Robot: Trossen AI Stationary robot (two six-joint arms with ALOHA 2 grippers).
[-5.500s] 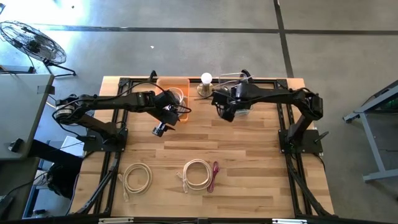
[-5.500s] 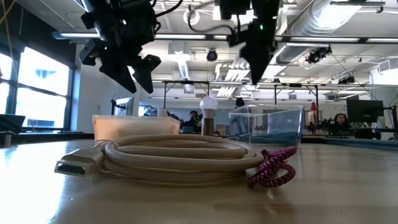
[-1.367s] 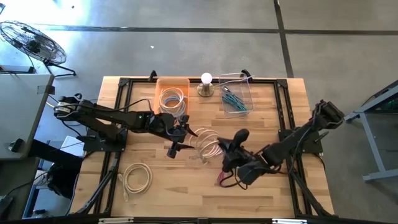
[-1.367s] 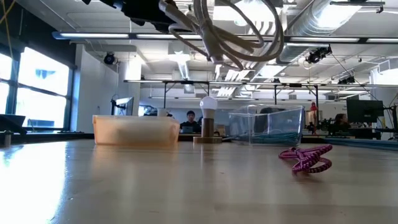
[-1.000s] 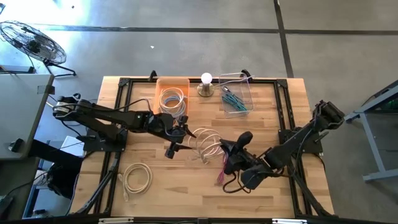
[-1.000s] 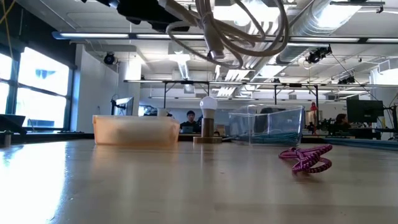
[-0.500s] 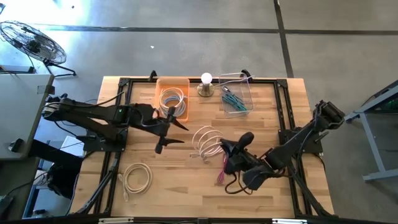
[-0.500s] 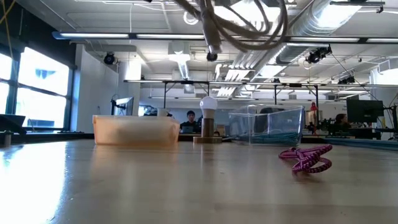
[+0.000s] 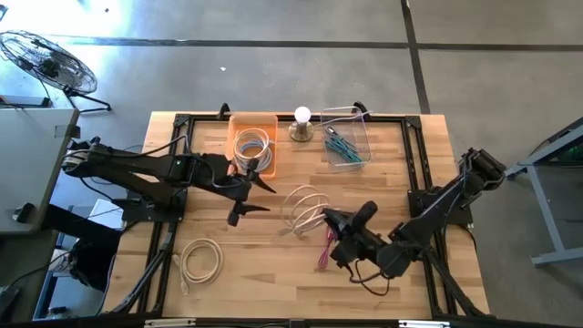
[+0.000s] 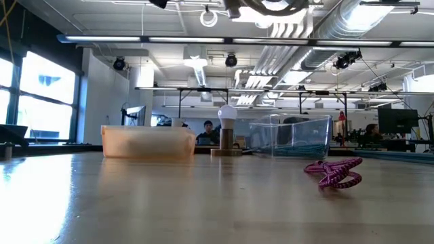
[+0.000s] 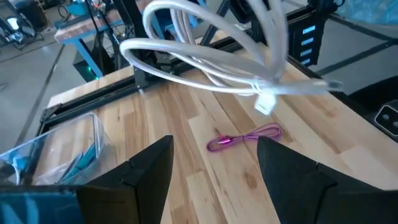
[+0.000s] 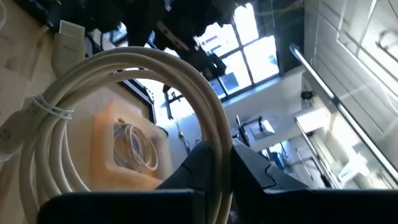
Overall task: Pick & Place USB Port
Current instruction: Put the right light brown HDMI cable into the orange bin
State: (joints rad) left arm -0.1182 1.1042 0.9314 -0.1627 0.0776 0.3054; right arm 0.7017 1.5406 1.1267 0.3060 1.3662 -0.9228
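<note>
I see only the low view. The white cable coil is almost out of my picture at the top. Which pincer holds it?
Observer: The right pincer is shut on the white cable coil and holds it in the air, beside the purple cable.
Operator: And the left pincer?
Observer: The left pincer is open and empty, apart from the coil, near the orange bin.
Operator: Is that bin empty?
Observer: No, another white cable lies coiled in it.

Open tabletop btwn orange bin (image 9: 252, 146) & pink cable (image 9: 326, 248); cream coil (image 9: 302, 208) overhead.
</note>
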